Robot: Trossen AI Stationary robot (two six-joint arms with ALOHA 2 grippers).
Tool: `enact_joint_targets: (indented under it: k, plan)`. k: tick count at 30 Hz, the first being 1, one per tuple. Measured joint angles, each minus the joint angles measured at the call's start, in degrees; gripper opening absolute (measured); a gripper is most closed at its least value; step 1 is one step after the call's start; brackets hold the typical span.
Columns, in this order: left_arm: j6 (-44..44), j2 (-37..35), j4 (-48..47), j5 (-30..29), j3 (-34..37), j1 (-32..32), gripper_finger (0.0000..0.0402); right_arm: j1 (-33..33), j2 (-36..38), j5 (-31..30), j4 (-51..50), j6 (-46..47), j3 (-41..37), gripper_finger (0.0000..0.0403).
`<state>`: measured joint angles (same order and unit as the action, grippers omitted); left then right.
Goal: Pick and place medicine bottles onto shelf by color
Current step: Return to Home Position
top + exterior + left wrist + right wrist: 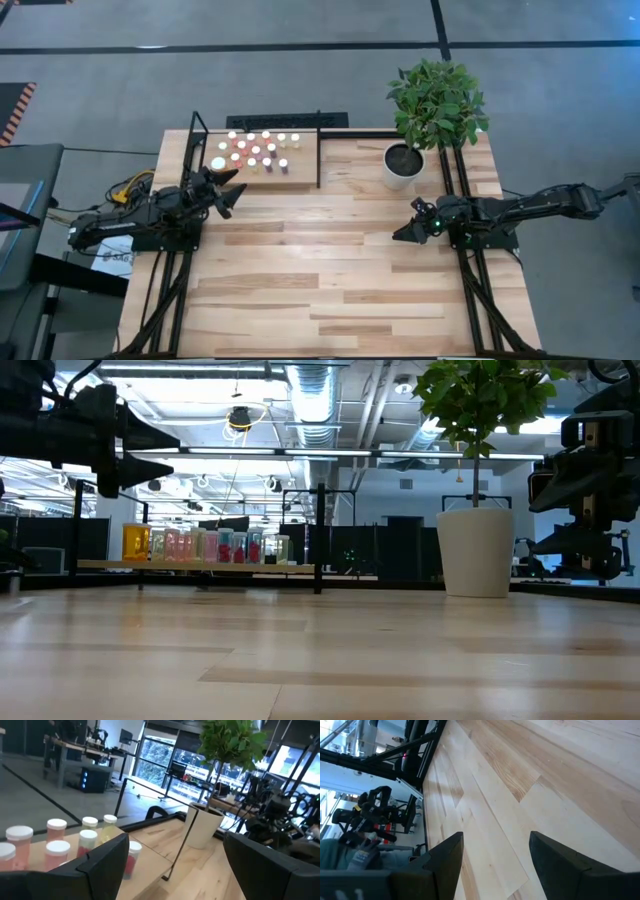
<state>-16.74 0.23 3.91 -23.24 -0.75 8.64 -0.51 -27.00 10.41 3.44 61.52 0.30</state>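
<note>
Pale plank tabletop [330, 270] fills the high view. Bottles [255, 150] cluster on the shelf [306, 170], upper left. My left jaws gape empty just below it; my right jaws, mid-right, stand wide, empty too.

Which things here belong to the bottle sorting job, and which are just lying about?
Job: medicine bottles, standing on the shelf; left gripper beside it, right gripper near the potted plant, both open.
Lying about: only that potted plant.
</note>
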Motion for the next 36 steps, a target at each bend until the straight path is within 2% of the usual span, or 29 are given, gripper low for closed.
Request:
enact_joint_targets:
  k: [36]
  plan:
    - [-1.89, 0.01, -0.07, -0.02, 0.01, 0.0, 0.0312, -0.32, 1.4, 0.0, -0.01, 0.0, -0.01, 0.0249]
